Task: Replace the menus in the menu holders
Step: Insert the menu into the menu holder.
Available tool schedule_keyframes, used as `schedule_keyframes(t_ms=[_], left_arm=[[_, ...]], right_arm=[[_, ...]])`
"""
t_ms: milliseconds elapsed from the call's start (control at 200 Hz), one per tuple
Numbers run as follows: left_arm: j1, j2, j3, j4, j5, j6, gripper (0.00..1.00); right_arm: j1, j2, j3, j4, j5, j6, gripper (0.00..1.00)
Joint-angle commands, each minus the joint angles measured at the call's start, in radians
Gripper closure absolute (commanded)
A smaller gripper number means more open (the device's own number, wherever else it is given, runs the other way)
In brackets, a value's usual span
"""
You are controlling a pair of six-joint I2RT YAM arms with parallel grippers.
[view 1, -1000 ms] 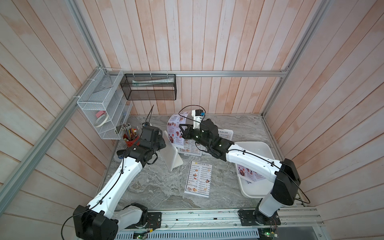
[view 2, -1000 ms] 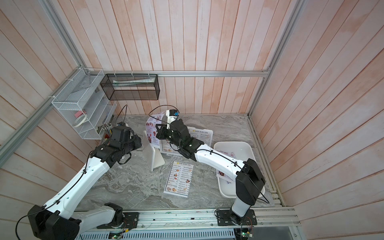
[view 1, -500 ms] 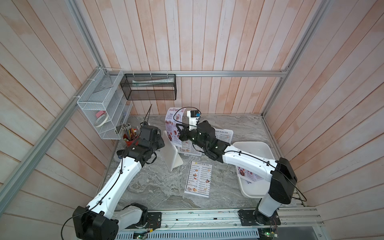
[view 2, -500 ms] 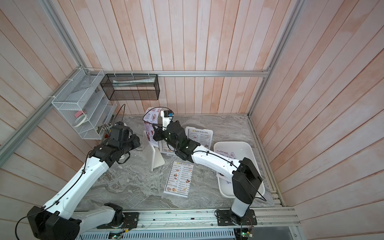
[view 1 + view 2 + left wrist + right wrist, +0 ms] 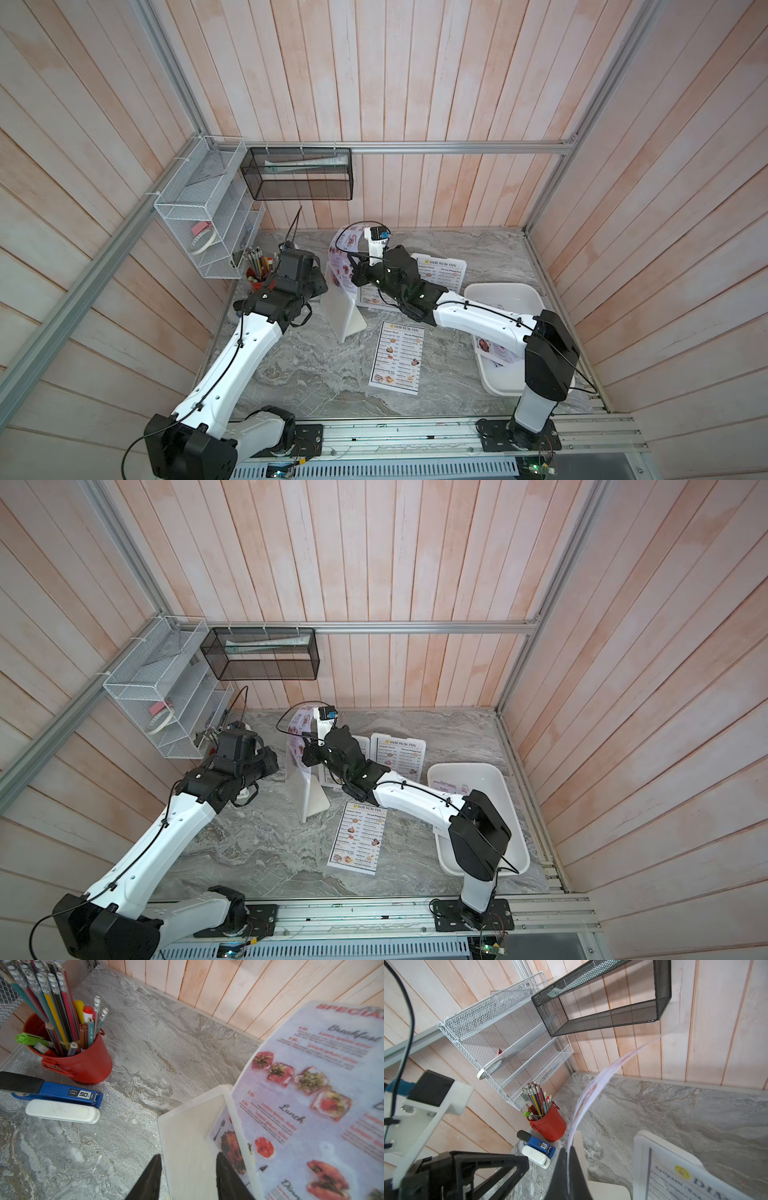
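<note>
Light is bright and even, shadows soft. Both wrist views bend at the edges; in the left one the lilac menu (image 5: 311, 1095) is blurred.

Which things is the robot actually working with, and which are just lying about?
Job: lilac special menu, in the right gripper; upright menu holder, standing on the table; loose Dim Sum Inn menu; flat menu holder with another.
Lying about: red pencil cup; blue stapler; wire shelf; black mesh basket.
</note>
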Motion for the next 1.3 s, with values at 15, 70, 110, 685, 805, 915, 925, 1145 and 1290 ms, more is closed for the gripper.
schedule_keyframes(t_ms=[15, 70, 110, 685, 805, 915, 925, 1145, 1290], left_arm=[[0.006, -0.020, 0.029, -0.013, -0.009, 0.018, 0.54], [0.007, -0.020, 0.028, -0.012, -0.008, 0.018, 0.55], [0.007, -0.021, 0.027, -0.011, -0.007, 0.018, 0.54], [0.014, -0.034, 0.022, -0.014, -0.006, 0.021, 0.55], [0.013, -0.037, 0.022, -0.015, -0.006, 0.020, 0.55], [0.013, -0.038, 0.021, -0.016, -0.007, 0.019, 0.55], [0.013, -0.039, 0.021, -0.016, -0.006, 0.019, 0.55], [0.014, -0.039, 0.020, -0.018, -0.006, 0.019, 0.55], [0.015, -0.041, 0.019, -0.018, -0.006, 0.019, 0.55]], right_arm=[[0.010, 0.021, 0.022, 0.047, 0.034, -0.035, 1.00], [0.016, 0.024, 0.016, 0.063, 0.042, -0.044, 1.00], [0.019, 0.027, 0.013, 0.069, 0.047, -0.049, 1.00], [0.059, 0.053, -0.022, 0.161, 0.122, -0.129, 1.00], [0.064, 0.056, -0.036, 0.183, 0.130, -0.142, 1.00], [0.067, 0.053, -0.051, 0.205, 0.140, -0.148, 1.00], [0.067, 0.053, -0.052, 0.206, 0.141, -0.149, 1.00], [0.074, 0.051, -0.081, 0.247, 0.153, -0.165, 1.00], [0.082, 0.042, -0.104, 0.281, 0.163, -0.167, 1.00]])
